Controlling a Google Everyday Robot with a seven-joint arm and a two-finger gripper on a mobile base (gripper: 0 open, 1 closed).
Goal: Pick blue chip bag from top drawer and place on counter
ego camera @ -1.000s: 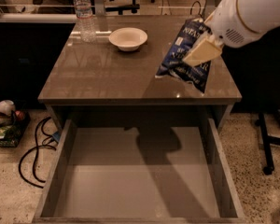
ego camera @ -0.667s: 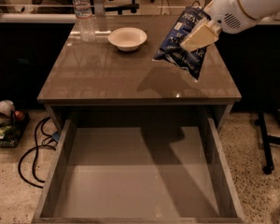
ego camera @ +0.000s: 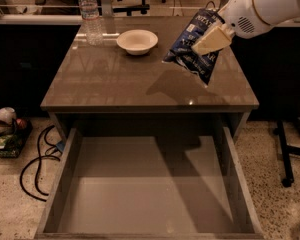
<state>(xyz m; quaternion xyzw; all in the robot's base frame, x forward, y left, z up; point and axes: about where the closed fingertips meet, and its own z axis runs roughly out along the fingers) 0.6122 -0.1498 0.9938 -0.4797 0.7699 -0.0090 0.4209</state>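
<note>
The blue chip bag (ego camera: 192, 49) hangs tilted in the air above the right part of the counter (ego camera: 115, 84), its lower end just over the glossy top. My gripper (ego camera: 210, 40) comes in from the upper right on a white arm and is shut on the bag's middle, one pale finger (ego camera: 212, 38) lying across its front. The top drawer (ego camera: 145, 194) stands pulled fully open below the counter's front edge, and its grey bottom holds nothing.
A white bowl (ego camera: 137, 41) and a clear water bottle (ego camera: 91, 15) stand at the back of the counter. Black cables (ego camera: 37, 164) and a pile of packets (ego camera: 5, 129) lie on the floor at the left. A chair base (ego camera: 287, 154) stands at the right.
The gripper has carried the bag further back over the counter, away from the front edge. The bag hangs about as high as before.
</note>
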